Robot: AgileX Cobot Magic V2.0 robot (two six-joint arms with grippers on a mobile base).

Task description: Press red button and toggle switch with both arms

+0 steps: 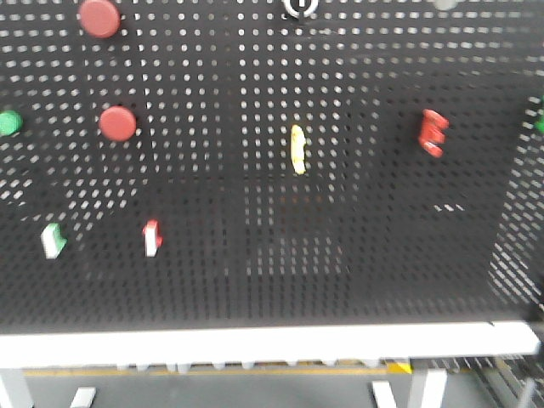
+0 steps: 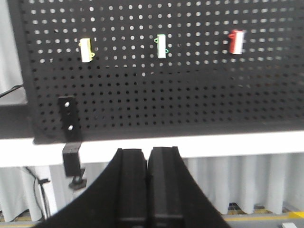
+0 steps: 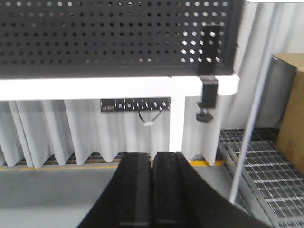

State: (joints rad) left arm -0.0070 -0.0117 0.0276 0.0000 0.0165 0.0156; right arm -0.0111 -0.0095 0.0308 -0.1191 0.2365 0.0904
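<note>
The left end effector (image 2: 147, 154) sits low in its wrist view with its two black jaws pressed flat together and nothing between them. It is well short of the black pegboard (image 2: 190, 95) ahead. On that board, a yellow-and-white switch (image 2: 86, 50), a green-and-white switch (image 2: 162, 46) and a red-and-white switch (image 2: 235, 41) stand in a row. Below, a black clamp (image 2: 72, 161) grips the white table (image 2: 228, 147) edge.

The right end effector (image 3: 152, 156) is likewise closed tight and empty. It points at the table's white leg (image 3: 176, 121), with a power strip (image 3: 135, 104) behind it and a cardboard box (image 3: 289, 109) to the right.

In the blurred front view, neither arm shows. The toggle switch (image 1: 433, 133), all red, sits on the board's right side, level with the cream-yellow switch (image 1: 297, 149) at centre. The lower red button (image 1: 117, 124) is on the left, below the upper red button (image 1: 99, 17) and beside a green button (image 1: 8, 122).
</note>
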